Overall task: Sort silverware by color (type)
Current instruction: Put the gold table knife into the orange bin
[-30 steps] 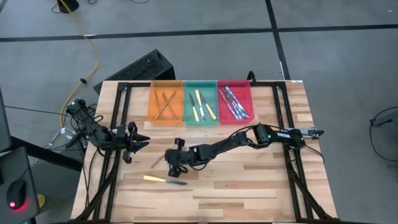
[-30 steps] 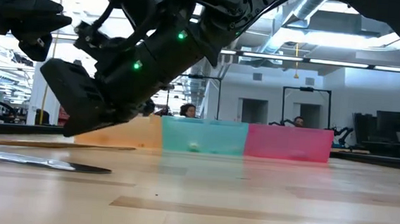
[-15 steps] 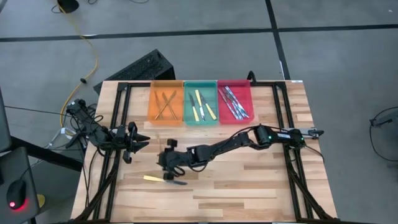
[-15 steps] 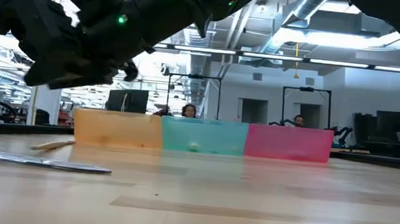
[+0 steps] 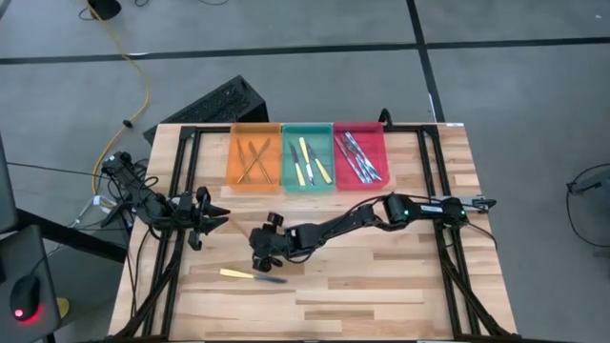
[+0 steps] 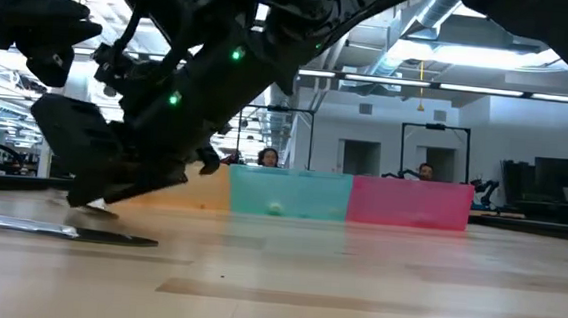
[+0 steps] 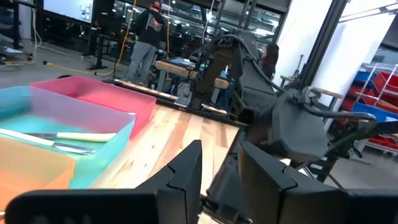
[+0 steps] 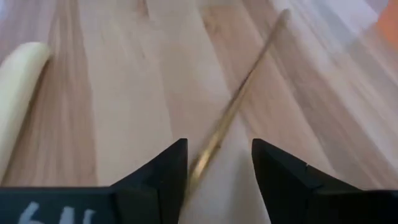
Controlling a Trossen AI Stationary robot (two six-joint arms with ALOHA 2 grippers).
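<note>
A thin bronze-gold utensil [image 8: 244, 92] lies flat on the wooden table, left of its middle. My right gripper [image 8: 217, 149] is low over it and open, with one finger on either side of its shaft; in the high view this gripper [image 5: 260, 255] hides part of the utensil. A yellow-handled knife [image 5: 253, 275] lies just nearer, and its handle [image 8: 18, 87] shows in the right wrist view. The other silverware lies sorted in the orange tray [image 5: 254, 155], green tray [image 5: 308, 157] and red tray [image 5: 359, 155]. My left gripper [image 5: 215, 217] waits at the left edge, open with nothing between its fingers.
The three trays stand side by side along the table's far edge. Black frame rails [image 5: 176, 238] run along the left and right sides. Bare wood lies near and right of the right arm [image 5: 343, 224]. People and equipment show in the room beyond the table.
My right gripper rose and went a little toward the table's left edge. It then came back down low over the bronze-gold utensil. The knife and the trays have stayed where they were.
</note>
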